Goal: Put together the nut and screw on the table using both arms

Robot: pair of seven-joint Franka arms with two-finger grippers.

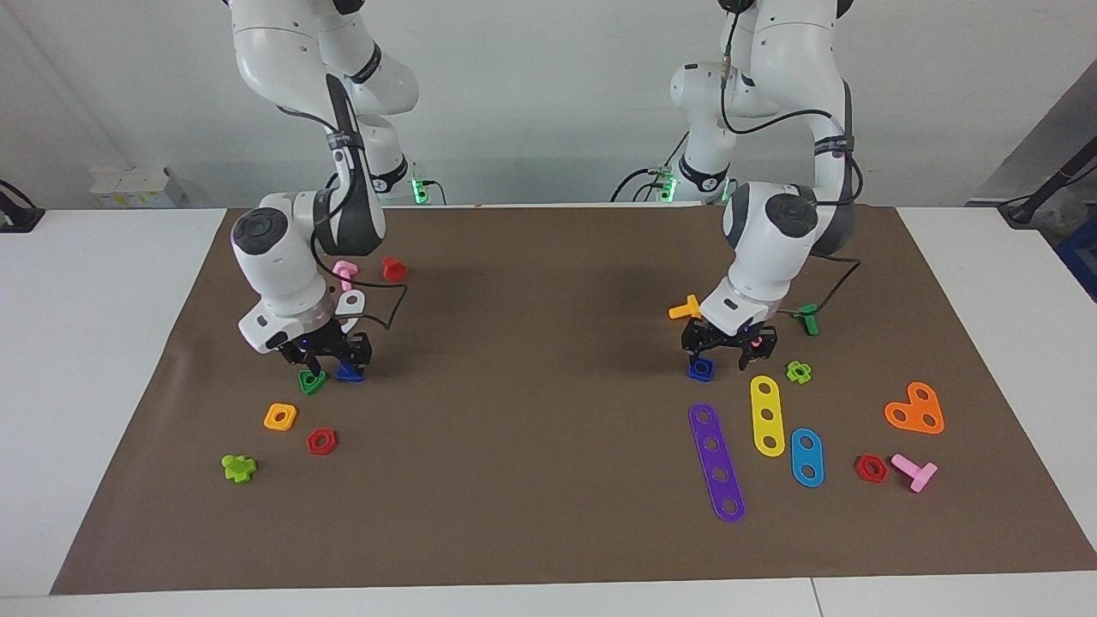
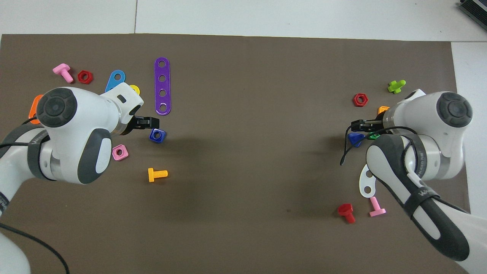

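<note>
Two arms low over the brown mat [image 1: 548, 480]; left gripper [image 1: 728, 353] fingers apart, blue nut [image 1: 700, 368] lying at its 7 o'clock in the facing view; right gripper [image 1: 330, 364] fingers apart, blue screw [image 1: 349, 372] between them, green triangular nut [image 1: 311, 381] just beside it.
</note>
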